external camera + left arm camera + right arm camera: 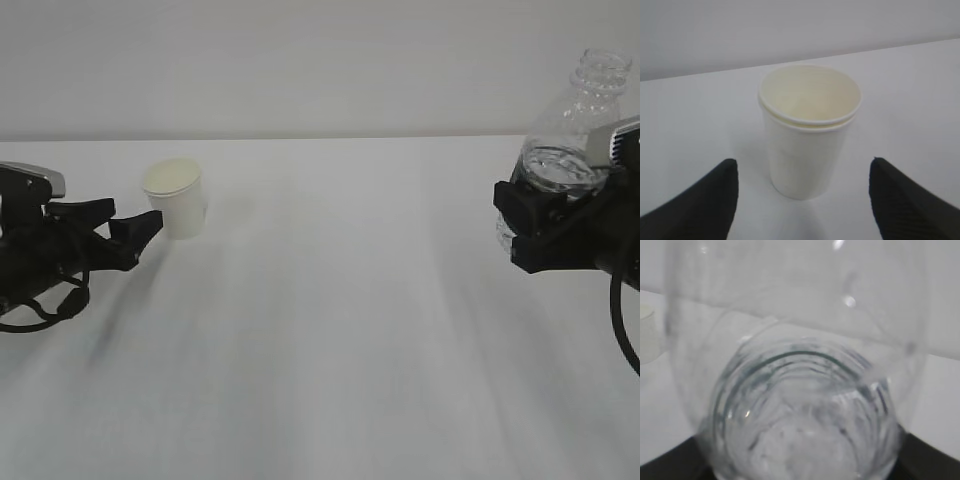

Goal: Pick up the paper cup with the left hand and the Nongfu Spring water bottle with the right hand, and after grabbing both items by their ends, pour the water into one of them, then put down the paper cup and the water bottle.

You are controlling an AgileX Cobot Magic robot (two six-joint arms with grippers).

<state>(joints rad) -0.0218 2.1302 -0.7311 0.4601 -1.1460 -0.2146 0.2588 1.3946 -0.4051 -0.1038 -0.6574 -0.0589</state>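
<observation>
Two arms flank a white table (330, 330), one per side. Nearest at left, the left hand (125, 232) sits low w/ claw spread wide, fingers (700, 200) apart on either side of the paper cup (177, 198) but not touching it; cup stands upright on the table just past the fingertips, cream inside showing, appears to be two cups nested in wrist view. At right, the right hand (545, 225) is raised off the table, claw clamped round the lower body of the Nongfu Spring water bottle (575, 130), which tilts slightly, capless neck up at far right. Some water (805, 440) shows low in the bottle. Cup and bottle sit well apart.
</observation>
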